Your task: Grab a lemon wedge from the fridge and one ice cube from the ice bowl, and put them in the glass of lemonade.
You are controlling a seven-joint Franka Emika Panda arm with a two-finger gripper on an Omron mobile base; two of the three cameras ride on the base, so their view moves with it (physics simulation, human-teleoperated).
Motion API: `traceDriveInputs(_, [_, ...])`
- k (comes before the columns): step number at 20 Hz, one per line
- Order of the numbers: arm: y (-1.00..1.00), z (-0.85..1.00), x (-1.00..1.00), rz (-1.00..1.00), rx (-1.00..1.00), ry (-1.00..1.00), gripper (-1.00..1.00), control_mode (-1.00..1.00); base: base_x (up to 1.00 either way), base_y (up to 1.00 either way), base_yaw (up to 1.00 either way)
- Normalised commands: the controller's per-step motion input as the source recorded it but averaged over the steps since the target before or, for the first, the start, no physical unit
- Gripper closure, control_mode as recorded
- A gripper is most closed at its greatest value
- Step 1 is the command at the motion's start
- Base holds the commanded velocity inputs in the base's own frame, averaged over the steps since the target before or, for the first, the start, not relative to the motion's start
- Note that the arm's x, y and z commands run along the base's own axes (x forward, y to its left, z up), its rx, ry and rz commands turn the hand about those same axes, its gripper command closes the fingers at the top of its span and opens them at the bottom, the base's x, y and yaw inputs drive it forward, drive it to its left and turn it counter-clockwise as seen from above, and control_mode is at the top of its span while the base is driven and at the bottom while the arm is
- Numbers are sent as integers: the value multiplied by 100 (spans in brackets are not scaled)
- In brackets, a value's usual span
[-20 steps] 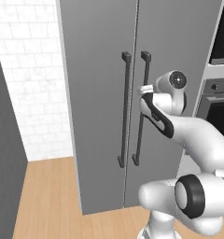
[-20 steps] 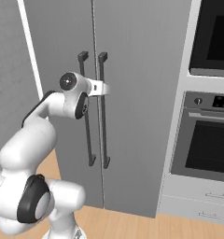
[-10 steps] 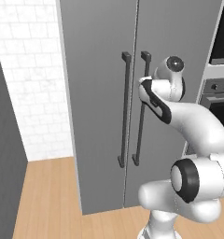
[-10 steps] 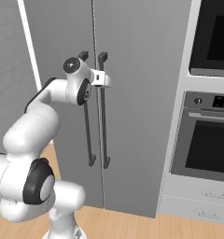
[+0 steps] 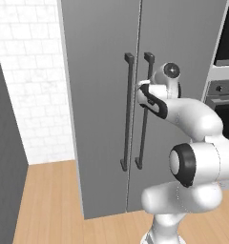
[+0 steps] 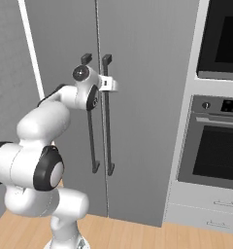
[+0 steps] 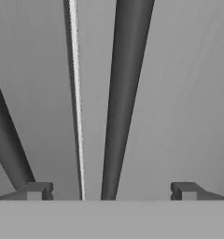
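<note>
The fridge (image 5: pixel 97 119) stands with both grey doors shut, its two dark bar handles side by side at the seam. My gripper (image 6: pixel 111 85) is up against the right door's handle (image 6: pixel 107 121), near its top. In the hand view that handle (image 7: pixel 123 93) runs between my two fingertips (image 7: pixel 37 190), which stand wide apart on either side of it without touching, so my gripper (image 7: pixel 109 190) is open. From the left base view my gripper (image 5: pixel 144 86) sits at the right handle (image 5: pixel 144 128), beside the left handle (image 5: pixel 127 114). The lemon wedge, ice bowl and glass of lemonade are out of view.
A built-in oven (image 6: pixel 215 141) with a second dark oven window (image 6: pixel 220 39) above and a drawer (image 6: pixel 206 214) below stands right of the fridge. A white tiled wall (image 5: pixel 35 86) and a dark grey panel (image 5: pixel 2 143) lie to the left. The floor (image 5: pixel 49 200) is wood.
My hand has moved up and in toward the fridge, from in front of the handles to the top of the right handle. The jaws have stayed open and the doors shut.
</note>
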Motion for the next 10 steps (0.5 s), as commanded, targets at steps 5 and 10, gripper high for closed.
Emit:
traceDriveInputs(5, [-5, 1, 52, -1, 4, 1, -100, -100, 0, 0, 0])
traceDriveInputs(10, [-10, 24, 12, -2, 6, 5, -100, -100, 0, 0, 0])
